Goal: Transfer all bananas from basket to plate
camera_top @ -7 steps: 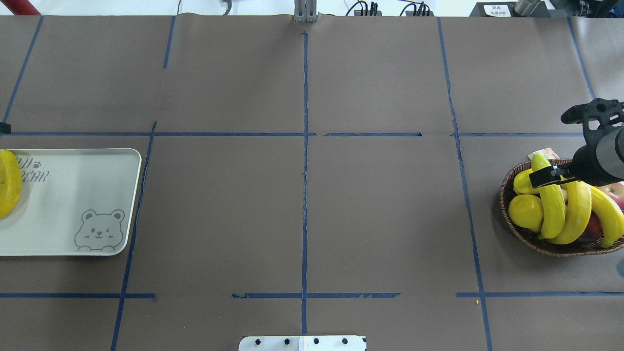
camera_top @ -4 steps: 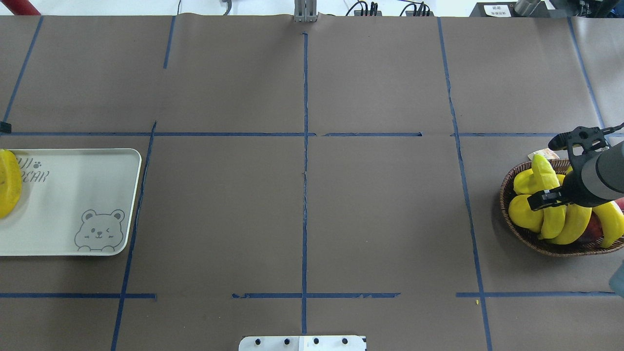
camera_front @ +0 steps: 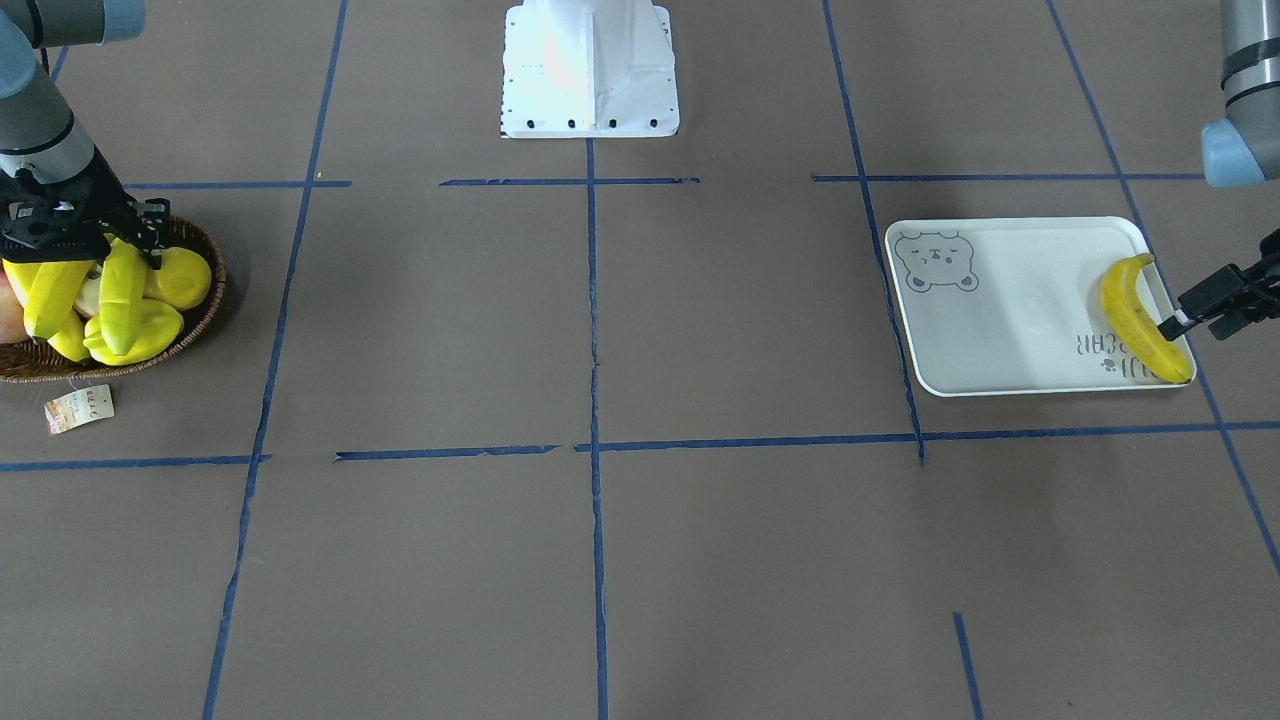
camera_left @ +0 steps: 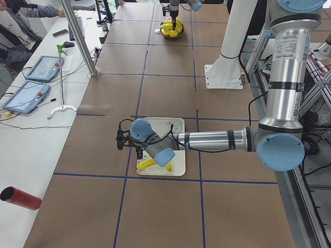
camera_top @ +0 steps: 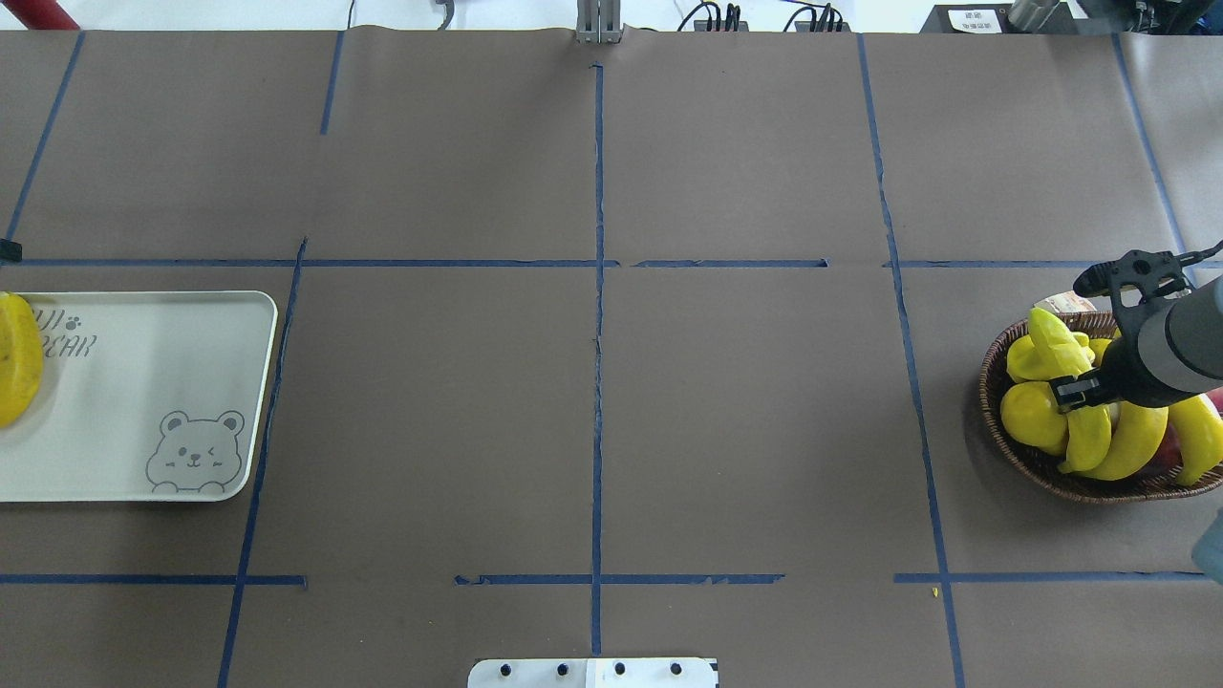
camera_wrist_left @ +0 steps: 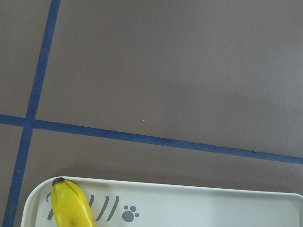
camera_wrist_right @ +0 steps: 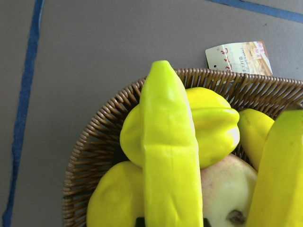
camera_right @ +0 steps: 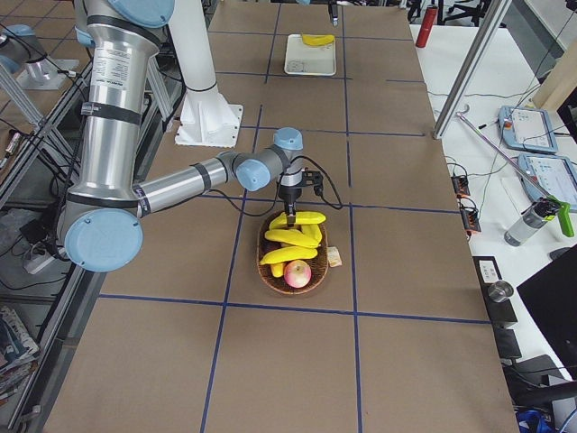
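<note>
Right pincer [camera_top: 1080, 390] closing on banana in wicker basket [camera_top: 994, 387], second banana [camera_front: 1128, 305] laid on plate [camera_front: 1000, 300], left pincer [camera_front: 1180, 320] beside it, state not discernible.

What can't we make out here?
Right tool grip on the banana: fingertips cut off by the right wrist view's bottom edge; overhead, the arm covers them.
Left tool: cut by the front view's right edge; open or shut unclear.
Basket contents: cut by overhead's right edge and the front view's left edge; small in the side views.
Paper tag print: too small.
</note>
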